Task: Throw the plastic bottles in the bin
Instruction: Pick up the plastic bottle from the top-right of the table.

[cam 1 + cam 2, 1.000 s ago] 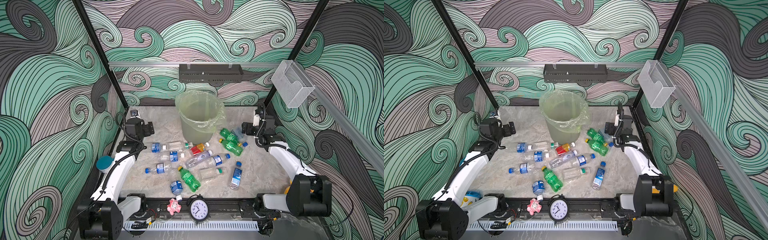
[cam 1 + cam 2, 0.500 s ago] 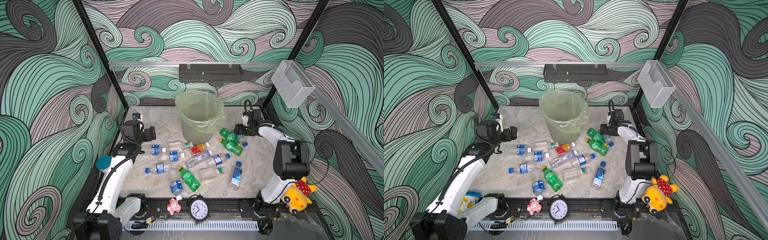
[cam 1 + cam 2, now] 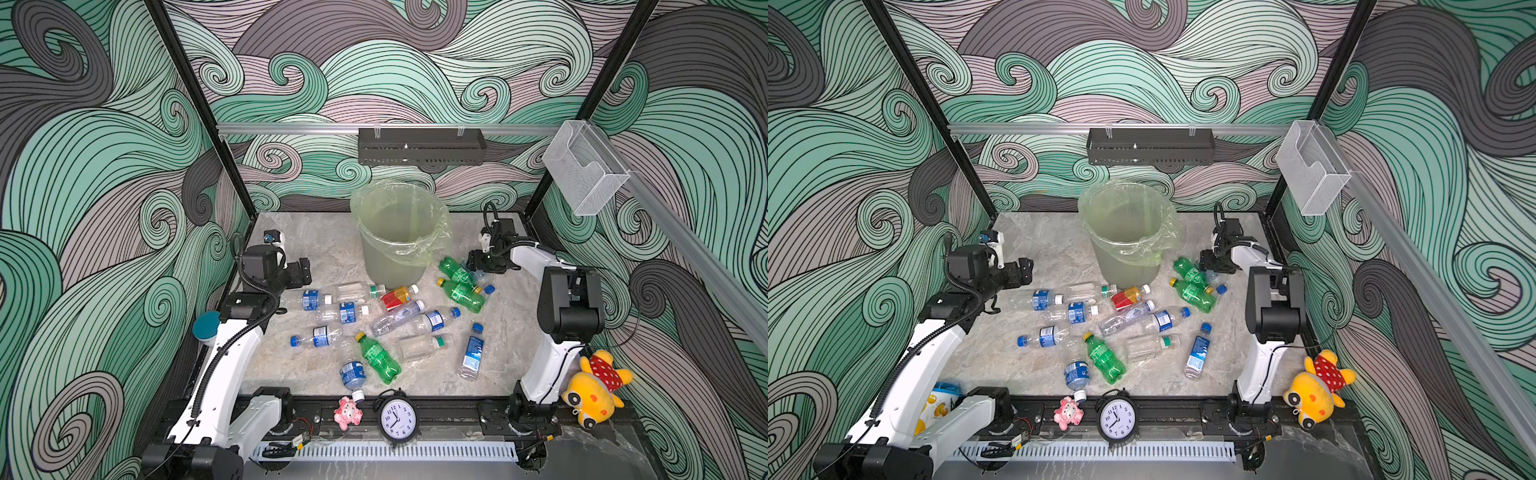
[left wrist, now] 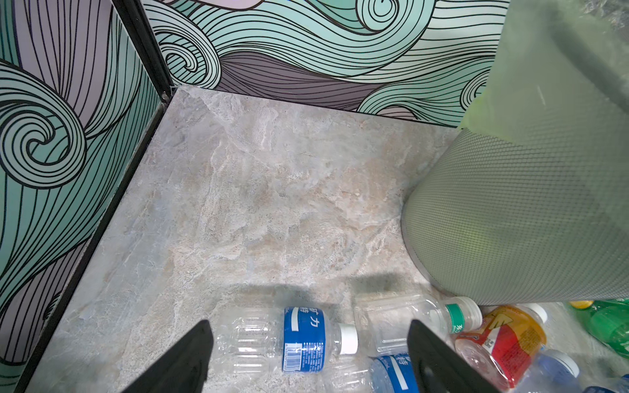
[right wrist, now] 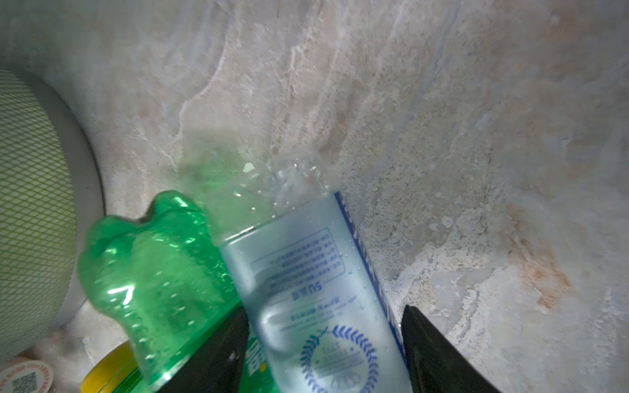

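Several plastic bottles lie scattered on the marble table in front of the bin (image 3: 390,266), a tall grey mesh bucket lined with a pale green bag. My right gripper (image 3: 478,264) is low at the bin's right. In the right wrist view its jaws (image 5: 325,309) press both sides of a clear bottle with a pale blue label (image 5: 306,272), which rests on the table against a green bottle (image 5: 153,265). My left gripper (image 3: 301,272) hovers open over a clear bottle with a blue label and white cap (image 4: 299,340). A red-orange labelled bottle (image 3: 395,297) lies in the middle.
An alarm clock (image 3: 397,417) and a pink toy (image 3: 348,413) sit on the front rail. A yellow plush (image 3: 594,390) lies at the right arm's base and a blue-lidded can (image 3: 205,326) by the left arm. A clear box (image 3: 586,170) hangs on the right wall.
My right arm has swung in and down to the bottles beside the bin, and its jaws have narrowed round the clear bottle. My left gripper has shifted level towards the bottles.
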Robot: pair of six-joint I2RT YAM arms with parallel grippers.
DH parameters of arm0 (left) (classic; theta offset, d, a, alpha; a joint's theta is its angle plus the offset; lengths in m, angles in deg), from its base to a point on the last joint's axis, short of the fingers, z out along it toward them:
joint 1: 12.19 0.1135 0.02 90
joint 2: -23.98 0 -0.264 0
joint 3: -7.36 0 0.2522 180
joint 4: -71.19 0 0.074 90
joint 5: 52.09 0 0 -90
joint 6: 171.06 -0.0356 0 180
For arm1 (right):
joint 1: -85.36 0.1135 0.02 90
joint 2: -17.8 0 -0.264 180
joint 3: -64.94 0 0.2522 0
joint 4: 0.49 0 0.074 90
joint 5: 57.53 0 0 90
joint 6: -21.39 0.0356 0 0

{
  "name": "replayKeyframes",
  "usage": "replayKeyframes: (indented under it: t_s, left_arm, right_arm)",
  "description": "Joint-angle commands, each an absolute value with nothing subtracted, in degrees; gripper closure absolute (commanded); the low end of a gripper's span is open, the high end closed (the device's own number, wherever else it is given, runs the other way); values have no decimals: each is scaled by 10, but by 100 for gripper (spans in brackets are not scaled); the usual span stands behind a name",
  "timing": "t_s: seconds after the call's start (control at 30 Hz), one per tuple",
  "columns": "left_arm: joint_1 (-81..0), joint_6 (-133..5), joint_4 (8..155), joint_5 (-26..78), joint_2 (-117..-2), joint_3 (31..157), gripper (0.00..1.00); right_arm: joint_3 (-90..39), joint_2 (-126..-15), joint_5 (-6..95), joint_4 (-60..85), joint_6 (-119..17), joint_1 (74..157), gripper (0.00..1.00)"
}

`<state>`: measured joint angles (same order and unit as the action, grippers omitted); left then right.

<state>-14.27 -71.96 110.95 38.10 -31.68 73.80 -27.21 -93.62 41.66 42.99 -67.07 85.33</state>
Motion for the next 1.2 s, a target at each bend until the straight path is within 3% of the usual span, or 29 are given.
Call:
replayKeyframes:
  t_s: [0.0,0.23,0.6,0.87,1.17]
  left_arm:
    - [-150,-722,1129,367,-309,748,9]
    - [-150,-718,1130,359,-309,743,8]
    - [-150,-699,1107,342,-313,723,8]
    - [-150,-703,1113,341,-330,733,8]
    - [-149,-703,1096,320,-356,728,8]
  right_arm:
    - [-286,-951,412,451,-664,850,30]
    - [-297,-970,396,463,-653,849,33]
    - [-284,-940,378,464,-642,847,51]
    - [-247,-821,378,461,-645,847,54]
    - [-178,-653,507,426,-664,848,55]
